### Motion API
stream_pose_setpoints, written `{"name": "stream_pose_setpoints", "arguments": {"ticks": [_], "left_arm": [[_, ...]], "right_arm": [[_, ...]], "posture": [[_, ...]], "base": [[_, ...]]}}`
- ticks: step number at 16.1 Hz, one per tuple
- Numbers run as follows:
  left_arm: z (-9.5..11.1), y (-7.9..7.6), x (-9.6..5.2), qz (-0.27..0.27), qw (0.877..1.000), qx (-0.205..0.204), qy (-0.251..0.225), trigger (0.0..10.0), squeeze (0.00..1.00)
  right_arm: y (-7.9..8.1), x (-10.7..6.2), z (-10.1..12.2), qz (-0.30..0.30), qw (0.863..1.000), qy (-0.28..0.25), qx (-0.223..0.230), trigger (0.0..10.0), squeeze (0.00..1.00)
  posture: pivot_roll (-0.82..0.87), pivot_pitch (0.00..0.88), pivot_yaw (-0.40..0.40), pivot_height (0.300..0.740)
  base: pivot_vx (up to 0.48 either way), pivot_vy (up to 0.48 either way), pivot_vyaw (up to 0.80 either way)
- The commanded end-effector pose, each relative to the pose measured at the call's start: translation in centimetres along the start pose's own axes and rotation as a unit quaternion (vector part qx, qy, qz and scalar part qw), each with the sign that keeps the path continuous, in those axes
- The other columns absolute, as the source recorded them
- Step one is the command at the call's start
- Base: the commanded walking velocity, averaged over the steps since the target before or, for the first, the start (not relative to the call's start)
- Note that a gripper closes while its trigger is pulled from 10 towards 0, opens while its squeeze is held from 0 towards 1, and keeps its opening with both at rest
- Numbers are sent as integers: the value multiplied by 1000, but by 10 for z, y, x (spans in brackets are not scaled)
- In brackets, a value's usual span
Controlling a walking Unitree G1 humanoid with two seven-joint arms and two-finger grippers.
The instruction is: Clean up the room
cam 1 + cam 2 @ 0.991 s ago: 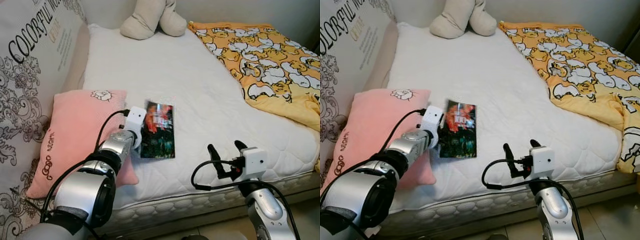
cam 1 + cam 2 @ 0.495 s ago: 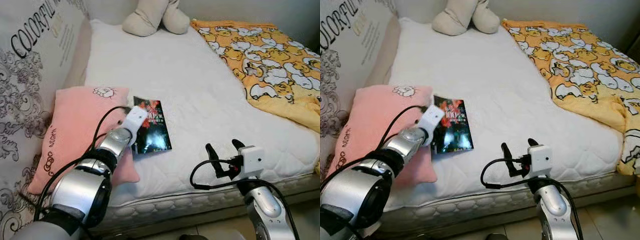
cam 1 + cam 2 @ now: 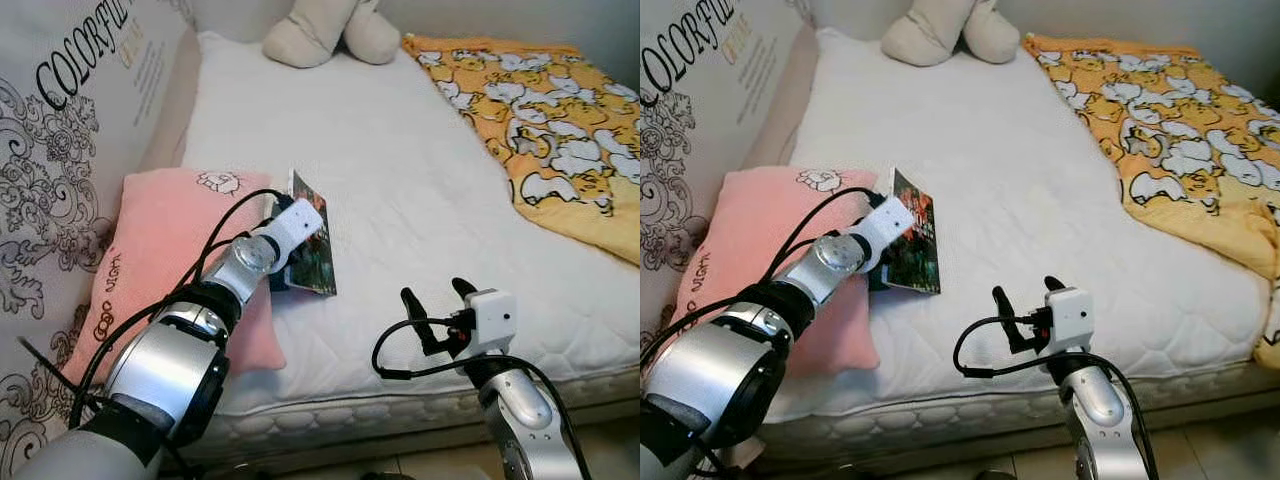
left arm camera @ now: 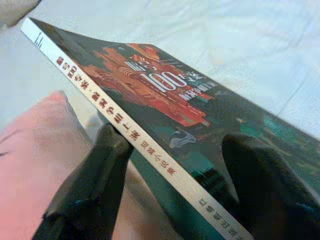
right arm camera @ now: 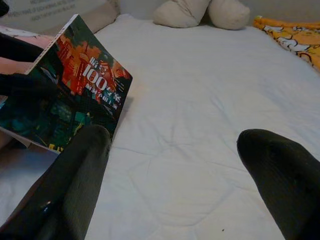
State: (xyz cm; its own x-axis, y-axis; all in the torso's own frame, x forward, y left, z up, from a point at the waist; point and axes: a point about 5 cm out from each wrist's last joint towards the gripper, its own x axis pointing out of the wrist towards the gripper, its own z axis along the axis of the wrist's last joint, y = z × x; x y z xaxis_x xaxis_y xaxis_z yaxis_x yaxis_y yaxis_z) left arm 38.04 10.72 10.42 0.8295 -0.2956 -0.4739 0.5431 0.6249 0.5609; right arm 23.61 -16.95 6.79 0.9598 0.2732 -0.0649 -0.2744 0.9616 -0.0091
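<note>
Book (image 3: 310, 240) position: near the left edge of the bed (image 3: 400, 170), tilted up on one long side, its spine edge raised above the white mattress and its lower edge close to the pink pillow (image 3: 160, 260). Left claw (image 4: 170, 165) is clamped on the book, one finger under the spine side and one on the dark printed cover; the tilt follows from the grip at one edge, which, by judgement, lifts the thin volume clear of the soft surface so it can be carried off. Right claw (image 5: 180, 170) hovers above the front edge of the bed with its fingers apart and nothing between them, facing the book and well apart from it, probably kept ready as support. Yellow patterned blanket (image 3: 540, 130) lies crumpled along the right side of the bed, and a beige plush toy (image 3: 330, 30) sits at the head end. Tidying appears to be at an early stage, with the book being the item in hand.
</note>
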Motion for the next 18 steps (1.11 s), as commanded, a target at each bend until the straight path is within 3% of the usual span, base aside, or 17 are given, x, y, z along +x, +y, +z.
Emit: {"name": "stream_pose_setpoints", "arguments": {"ticks": [1,6,7,10,12,13,14,15,16,17,18], "left_arm": [[2,3,0,5,1000,28,3,10000,1000],[-5,14,-3,37,997,61,12,10000,1000],[-2,22,-4,55,996,69,6,10000,1000],[3,32,-6,67,997,33,-4,10000,1000],[3,29,-6,50,998,-30,-13,10000,1000],[3,30,-6,55,991,-115,-40,10000,0],[4,32,-7,65,984,-156,-58,10000,0],[4,38,-9,103,964,-230,-89,10000,0],[3,42,-11,126,947,-276,-109,10000,0],[-6,42,-15,167,907,-360,-143,10000,0],[-13,33,-18,186,880,-404,-165,10000,0]], "right_arm": [[-2,0,-2,1,1000,5,-2,10000,0],[-3,-1,-3,1,1000,8,-4,10000,0],[-3,-1,-3,2,1000,9,-5,10000,0],[-4,0,-4,5,1000,11,-6,10000,0],[-2,1,-4,6,1000,11,-5,10000,0],[-1,0,-5,3,1000,10,-2,10000,0],[-1,0,-5,1,1000,9,0,10000,0],[-1,-1,-4,-5,1000,4,1,10000,0],[-1,-2,-4,-11,1000,0,2,10000,0],[-2,-3,-2,-21,1000,-8,5,10000,0],[-2,-3,-2,-26,1000,-10,7,10000,0]], "posture": [[-182,0,-43,740],[-190,0,-47,740],[-187,0,-51,740],[-181,0,-50,740],[-181,0,-44,740],[-181,0,-39,740],[-181,0,-39,740],[-181,0,-29,740],[-182,0,-28,740],[-176,0,-18,740],[-171,0,-15,740]], "base": [[0,0,0],[0,0,0],[0,0,0],[0,0,0],[0,0,0],[0,0,0],[0,0,0],[0,0,0],[0,0,0],[0,0,0],[0,0,0]]}}
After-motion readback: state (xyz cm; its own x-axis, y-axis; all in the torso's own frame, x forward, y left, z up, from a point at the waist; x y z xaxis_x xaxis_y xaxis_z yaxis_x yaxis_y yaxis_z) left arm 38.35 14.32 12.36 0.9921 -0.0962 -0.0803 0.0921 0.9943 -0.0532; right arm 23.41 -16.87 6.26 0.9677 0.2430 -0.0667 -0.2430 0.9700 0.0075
